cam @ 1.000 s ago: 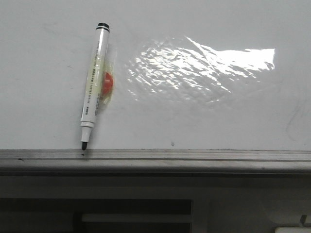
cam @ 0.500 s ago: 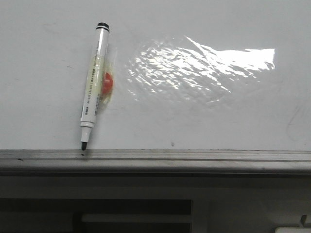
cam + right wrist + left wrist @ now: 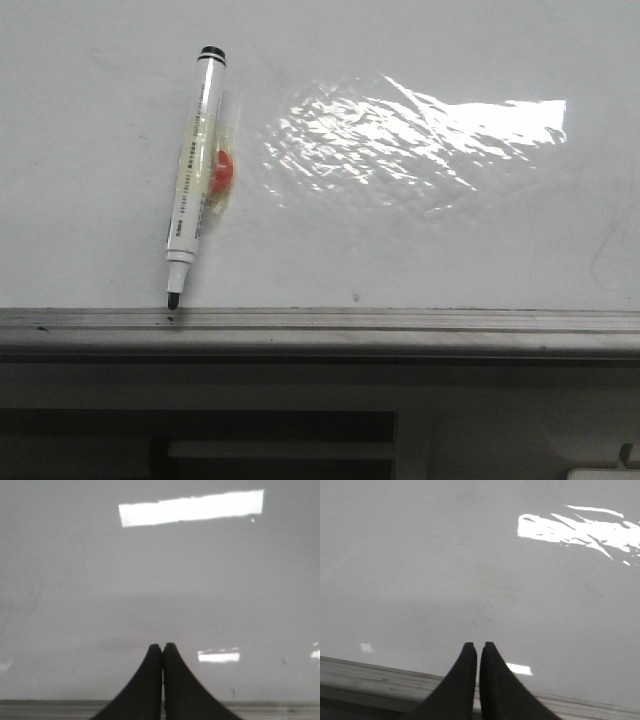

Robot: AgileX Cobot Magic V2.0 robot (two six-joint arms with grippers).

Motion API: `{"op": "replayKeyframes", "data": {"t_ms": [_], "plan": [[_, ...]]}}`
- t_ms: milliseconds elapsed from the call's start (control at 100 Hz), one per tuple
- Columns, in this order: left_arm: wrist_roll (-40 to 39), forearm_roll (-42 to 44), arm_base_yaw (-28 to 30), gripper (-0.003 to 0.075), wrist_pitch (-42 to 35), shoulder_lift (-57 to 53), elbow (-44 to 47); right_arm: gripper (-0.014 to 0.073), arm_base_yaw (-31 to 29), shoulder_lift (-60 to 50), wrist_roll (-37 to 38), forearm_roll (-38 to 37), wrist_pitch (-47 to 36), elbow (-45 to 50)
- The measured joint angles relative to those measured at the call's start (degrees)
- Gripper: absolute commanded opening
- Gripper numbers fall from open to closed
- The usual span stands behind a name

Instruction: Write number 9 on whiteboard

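The whiteboard fills the front view, glossy white with a rippled glare patch; it also shows in the left wrist view and the right wrist view. No number 9 shows on it. A white marker pen with a black tip lies on the board at the left, tip down at the ledge, with an orange-red piece in clear tape on its barrel. Neither gripper shows in the front view. My left gripper is shut and empty over the board's near edge. My right gripper is shut and empty over the board.
A grey grooved metal ledge runs along the board's near edge. A small dark speck sits just above it. Faint smudges mark the board at the far right.
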Motion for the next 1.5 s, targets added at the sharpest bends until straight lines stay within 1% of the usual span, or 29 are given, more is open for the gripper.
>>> {"op": "replayKeyframes", "data": {"t_ms": [230, 300, 390, 490, 580, 660, 910, 1040, 1200, 1230, 1280, 1340, 1360, 1370, 1400, 1450, 1500], "plan": [[0.0, 0.0, 0.0, -0.002, -4.9, 0.0, 0.0, -0.0062, 0.0, 0.0, 0.0, 0.1, -10.3, 0.0], [0.0, 0.0, 0.0, -0.002, -5.7, 0.0, 0.0, -0.0062, 0.0, 0.0, 0.0, 0.1, -11.9, 0.0], [0.0, 0.0, 0.0, -0.0021, -5.7, 0.0, 0.0, -0.0062, 0.0, 0.0, 0.0, 0.1, -11.8, 0.0], [0.0, 0.0, 0.0, -0.0021, -4.8, 0.0, -0.7, -0.0062, 0.0, 0.0, 0.9, 1.2, -7.4, 0.0], [0.0, 0.0, 0.0, -0.0021, -1.0, 0.0, -3.1, -0.0062, 0.0, 0.0, 1.2, 2.1, -2.2, -1.5], [0.0, 0.5, 0.0, -0.002, 1.9, 0.2, -5.9, -0.0062, 0.0, 1.1, 1.4, 2.1, 0.9, -4.3], [0.0, 1.3, 0.0, -0.002, 2.7, 3.5, -12.0, -0.0062, 0.0, 9.1, 1.4, 2.6, 12.2, -11.8], [0.0, 2.4, 0.0, -0.002, 2.7, 4.5, -13.2, -0.0062, 0.0, 10.4, 1.4, 3.3, 14.5, -12.9], [0.0, 2.8, 0.0, -0.0011, 3.0, 5.7, -13.2, -0.0062, 0.0, 10.7, 1.4, 3.5, 14.9, -13.0], [0.0, 2.8, 0.0, 0.0006, 3.1, 6.0, -13.3, -0.0062, 0.0, 10.7, 1.4, 3.5, 14.9, -13.0], [0.0, 2.8, 0.0, 0.0062, 3.2, 6.4, -13.3, -0.0062, 0.0, 10.7, 1.4, 3.5, 14.9, -13.0], [0.0, 2.8, 0.0, 0.0177, 3.2, 6.9, -13.3, -0.0062, 0.0, 10.7, 1.4, 3.5, 14.9, -13.0], [0.0, 2.8, 0.0, 0.0237, 3.3, 7.1, -13.3, -0.0062, 0.0, 10.7, 1.4, 3.5, 14.9, -13.0], [0.0, 2.8, 0.0, 0.0237, 3.3, 7.1, -13.3, -0.0062, 0.0, 10.7, 1.4, 3.5, 14.9, -13.0], [0.0, 2.8, 0.0, 0.0309, 3.3, 7.4, -13.3, -0.0062, 0.0, 10.7, 1.4, 3.5, 14.9, -13.0], [0.0, 2.8, 0.0, 0.0384, 3.1, 7.5, -13.3, -0.0062, 0.0, 10.7, 1.4, 3.5, 14.9, -13.0], [0.0, 2.8, 0.0, 0.0417, 2.1, 7.5, -13.3, -0.0062, 0.0, 10.7, 1.4, 3.5, 14.9, -13.0]]}}
